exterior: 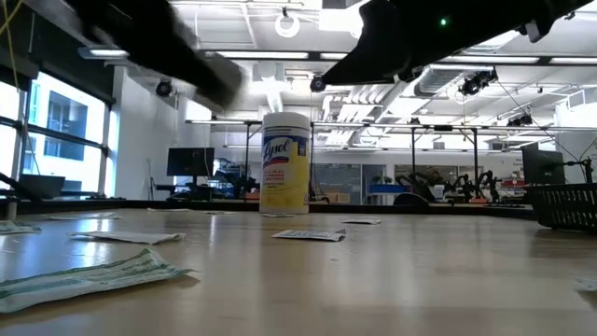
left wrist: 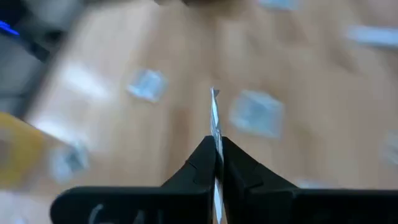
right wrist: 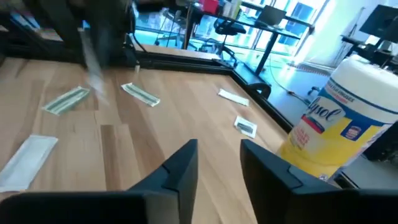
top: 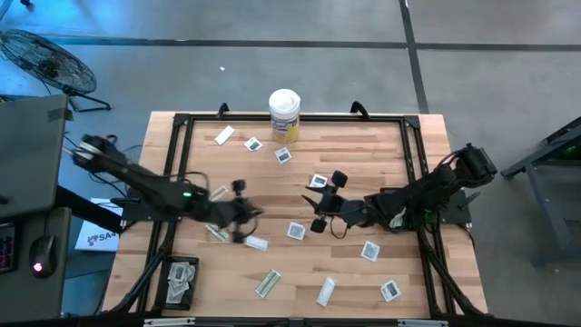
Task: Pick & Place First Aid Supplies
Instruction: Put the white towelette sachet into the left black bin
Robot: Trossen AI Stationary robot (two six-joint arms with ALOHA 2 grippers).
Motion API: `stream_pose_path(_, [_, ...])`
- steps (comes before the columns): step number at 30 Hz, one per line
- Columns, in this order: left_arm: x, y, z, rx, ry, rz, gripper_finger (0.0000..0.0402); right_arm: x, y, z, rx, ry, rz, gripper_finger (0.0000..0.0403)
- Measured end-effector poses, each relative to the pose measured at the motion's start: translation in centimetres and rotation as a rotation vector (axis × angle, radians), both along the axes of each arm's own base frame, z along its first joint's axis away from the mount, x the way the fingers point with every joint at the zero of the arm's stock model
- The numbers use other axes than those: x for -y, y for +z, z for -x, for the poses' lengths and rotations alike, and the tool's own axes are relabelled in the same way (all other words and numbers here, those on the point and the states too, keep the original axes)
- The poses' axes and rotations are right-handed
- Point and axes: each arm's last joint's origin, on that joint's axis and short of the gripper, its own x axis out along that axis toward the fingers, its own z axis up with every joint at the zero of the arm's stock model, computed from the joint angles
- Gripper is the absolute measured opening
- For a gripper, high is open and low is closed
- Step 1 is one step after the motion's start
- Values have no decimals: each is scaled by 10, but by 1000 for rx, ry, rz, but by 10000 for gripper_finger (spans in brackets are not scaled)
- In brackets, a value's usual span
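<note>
Several small flat packets lie scattered on the wooden table (top: 399, 182): square white sachets (top: 296, 231) and narrow oblong wrappers (top: 267, 283), all flat on the boards. My left gripper (top: 250, 214) is over the table's left-centre, shut on one thin packet (left wrist: 214, 109) seen edge-on. My right gripper (top: 325, 202) hovers right of centre with its fingers open (right wrist: 219, 152) and nothing between them. A sachet (top: 318, 182) lies just beside it. My left gripper pinches the packet between its two fingers (left wrist: 202, 158). The packet stands edge-on in the gap, and its free end (left wrist: 214, 99) sticks out past the fingertips. It appears clear of the table, which is blurred beyond it.
A tall white canister with a yellow label (top: 284, 113) stands at the table's far edge, also seen in the right wrist view (right wrist: 336, 130). A black basket (top: 180, 280) holding packets sits at the near left corner. A black frame (top: 413, 127) borders the table.
</note>
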Motion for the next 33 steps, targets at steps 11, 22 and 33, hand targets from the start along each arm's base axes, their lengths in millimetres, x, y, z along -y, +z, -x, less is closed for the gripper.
stream_pose_path(11, [20,24,98,-614,33,486,1,-2,-1,-1,-11,109,-27,123])
stream_pose_path(22, [79,-7,126,-940,85,483,1,-8,-2,-3,-33,300,-77,124])
stream_pose_path(33, [110,-15,137,-938,79,579,1,-10,-2,-3,-38,359,-94,124])
